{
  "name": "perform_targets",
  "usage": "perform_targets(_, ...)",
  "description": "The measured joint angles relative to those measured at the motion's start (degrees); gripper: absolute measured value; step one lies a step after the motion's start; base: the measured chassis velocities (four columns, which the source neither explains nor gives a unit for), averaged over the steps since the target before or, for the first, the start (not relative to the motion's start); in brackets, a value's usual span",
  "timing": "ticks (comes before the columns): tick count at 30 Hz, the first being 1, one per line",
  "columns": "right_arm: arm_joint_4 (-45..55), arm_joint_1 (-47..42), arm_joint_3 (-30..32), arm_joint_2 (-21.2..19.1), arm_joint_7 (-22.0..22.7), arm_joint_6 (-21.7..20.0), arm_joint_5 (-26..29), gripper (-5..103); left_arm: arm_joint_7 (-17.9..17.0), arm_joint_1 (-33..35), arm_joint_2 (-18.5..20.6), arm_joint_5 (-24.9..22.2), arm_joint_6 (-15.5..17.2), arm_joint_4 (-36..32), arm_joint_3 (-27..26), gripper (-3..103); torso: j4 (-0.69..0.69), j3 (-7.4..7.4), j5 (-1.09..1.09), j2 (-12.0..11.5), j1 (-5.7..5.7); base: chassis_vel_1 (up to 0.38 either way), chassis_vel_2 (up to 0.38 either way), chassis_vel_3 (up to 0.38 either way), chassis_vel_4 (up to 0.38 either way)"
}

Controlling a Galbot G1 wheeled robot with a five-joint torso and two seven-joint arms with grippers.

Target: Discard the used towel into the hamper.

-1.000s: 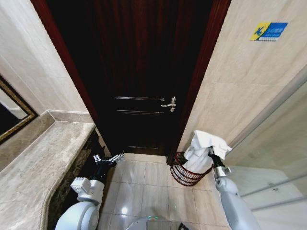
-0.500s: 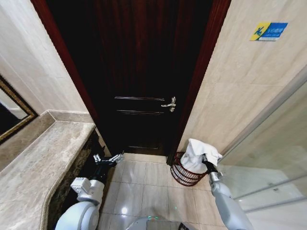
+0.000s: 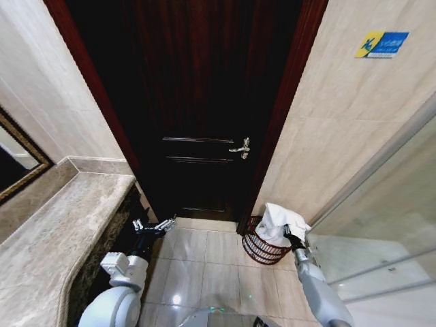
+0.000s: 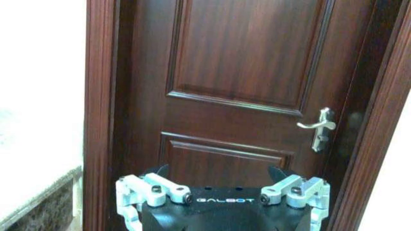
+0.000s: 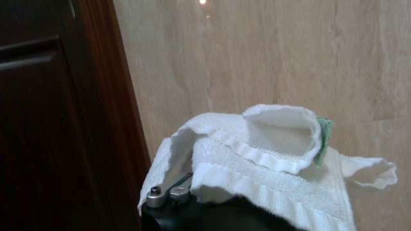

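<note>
Left arm: parked low beside the mottled grey-brown marble counter (image 3: 65, 231), its silver-fingered left gripper (image 3: 154, 225) hanging over the pale tiled floor (image 3: 197, 269) with the fingers (image 4: 149, 189) spread wide and nothing between them.
Right arm: reached forward and down on the robot's right, the black right gripper (image 3: 287, 234) at the rim of the hamper, sunk into the towel's folds.
Right gripper's grasp: closed on the towel; in the right wrist view the cloth draped over the black gripper body (image 5: 212, 211) and covered the fingertips.
Towel: a white ribbed terry towel (image 3: 279, 223), bunched, its lower part inside the hamper and its top heaped above the rim; a small green tag (image 5: 324, 134) showed at one fold.
Hamper: a small round dark red-brown openwork basket (image 3: 260, 248), tapering to its base, standing on the floor tiles in the corner between the door frame and the beige stone wall (image 3: 334, 129).
Door: dark panelled wood door (image 3: 201, 102) with a silver lever handle (image 3: 240, 147), closed, behind everything else.
</note>
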Motion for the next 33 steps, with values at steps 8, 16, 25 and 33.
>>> perform_targets(8, -7.4, 4.4, 1.5, 0.3, -0.6, 0.5, -4.6, 8, 0.0, 0.0, 0.0, 0.0, 0.0, 0.0, 0.0, 100, 0.0, 0.0, 0.0, 0.0, 0.0, 0.0, 0.0, 0.0, 0.0)
perform_targets(16, -10.1, 5.5, 2.8, 0.6, 0.3, -1.2, -7.6, 8, 0.0, 0.0, 0.0, 0.0, 0.0, 0.0, 0.0, 100, 0.0, 0.0, 0.0, 0.0, 0.0, 0.0, 0.0, 0.0, 0.0)
perform_targets(25, -9.5, 3.5, 3.5, 0.9, 2.5, -1.2, -12.2, 8, 0.0, 0.0, 0.0, 0.0, 0.0, 0.0, 0.0, 100, 0.0, 0.0, 0.0, 0.0, 0.0, 0.0, 0.0, 0.0, 0.0)
perform_targets(33, -9.2, 2.7, 4.0, 0.9, 2.3, -1.7, -13.0, 8, 0.0, 0.0, 0.0, 0.0, 0.0, 0.0, 0.0, 100, 0.0, 0.0, 0.0, 0.0, 0.0, 0.0, 0.0, 0.0, 0.0)
